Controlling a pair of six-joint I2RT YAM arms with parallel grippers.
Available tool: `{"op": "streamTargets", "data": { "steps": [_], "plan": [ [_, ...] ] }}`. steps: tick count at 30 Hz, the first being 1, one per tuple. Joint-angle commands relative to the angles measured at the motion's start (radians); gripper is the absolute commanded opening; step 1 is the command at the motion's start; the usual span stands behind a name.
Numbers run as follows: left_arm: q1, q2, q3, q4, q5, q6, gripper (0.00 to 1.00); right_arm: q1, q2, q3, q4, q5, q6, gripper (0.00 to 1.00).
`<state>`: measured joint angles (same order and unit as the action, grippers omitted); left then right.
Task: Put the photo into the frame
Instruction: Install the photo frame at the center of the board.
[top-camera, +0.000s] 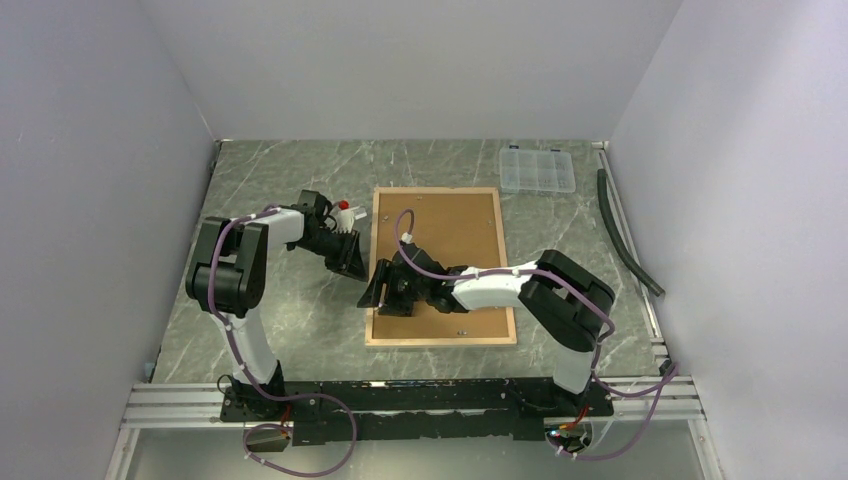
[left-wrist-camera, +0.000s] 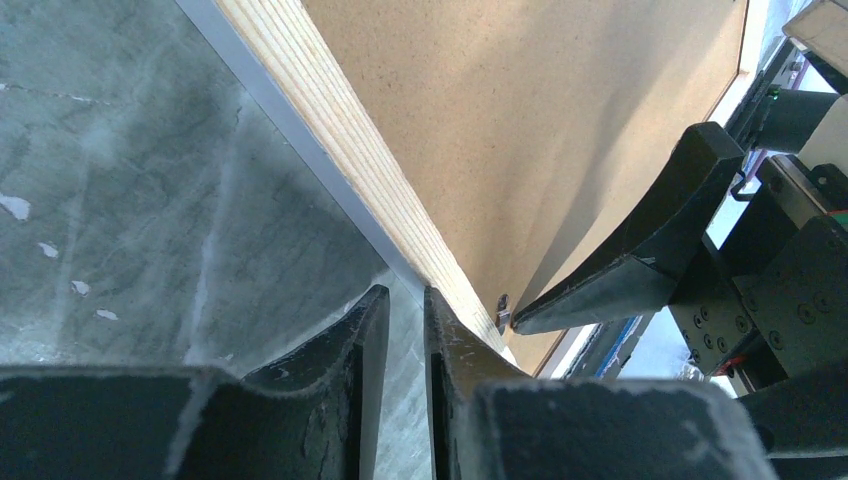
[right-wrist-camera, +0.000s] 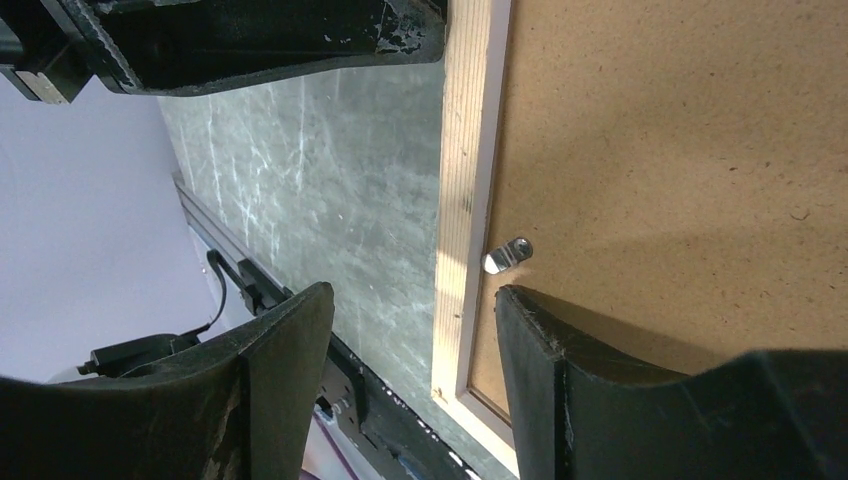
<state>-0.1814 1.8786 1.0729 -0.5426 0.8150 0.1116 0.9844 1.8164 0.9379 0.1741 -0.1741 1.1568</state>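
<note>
The grey marbled table sits between white walls. The frame lies face-down at its middle, with the brown backing seated in it. You cannot see the photo in any view. It may lie under the backing, so settle that before you pry.

The danger is at the frame's left edge. If a finger snags the metal tab or levers the wood, the frame may skid or the backing may spring loose. Both grippers are crowded there, so they could also knock each other.

Your right gripper reaches across low, jaws wide apart astride that edge, holding nothing. Your left gripper angles down just beside the same edge. Its fingers are nearly closed, with only a slit between them and nothing in it.
</note>
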Motion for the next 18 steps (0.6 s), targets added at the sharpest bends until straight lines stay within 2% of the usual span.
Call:
{"op": "streamTargets", "data": {
  "steps": [1,18],
  "plan": [
    [-0.006,0.003,0.019,-0.005,0.018,0.018,0.24,-0.001,0.012,0.029,0.018,0.025,0.003,0.64],
    [-0.006,0.011,0.027,-0.023,0.018,0.042,0.2,-0.001,0.029,0.045,0.027,0.052,-0.015,0.58]
  ]
}}
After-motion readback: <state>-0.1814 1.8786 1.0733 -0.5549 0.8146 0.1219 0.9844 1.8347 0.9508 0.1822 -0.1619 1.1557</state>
